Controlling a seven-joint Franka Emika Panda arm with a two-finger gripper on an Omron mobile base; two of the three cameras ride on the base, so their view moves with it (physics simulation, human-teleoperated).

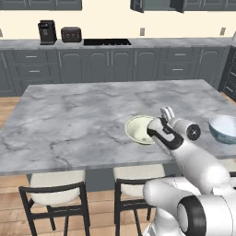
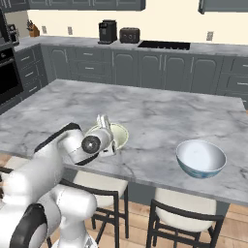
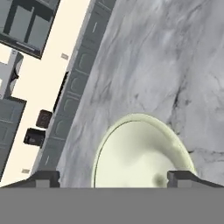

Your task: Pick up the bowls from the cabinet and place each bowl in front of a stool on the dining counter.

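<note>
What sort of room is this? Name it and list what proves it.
A home kitchen, rendered rather than real: a marble-topped dining counter with stools tucked under it, a black cooktop in the wall counter, and a coffee machine beside a toaster.

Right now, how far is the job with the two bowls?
Both bowls stand on the dining counter: the blue-patterned bowl sits above one stool, the pale green bowl above another stool. The gripper is open around the green bowl's rim, gripping nothing. What seems left is pulling the arm away.
</note>
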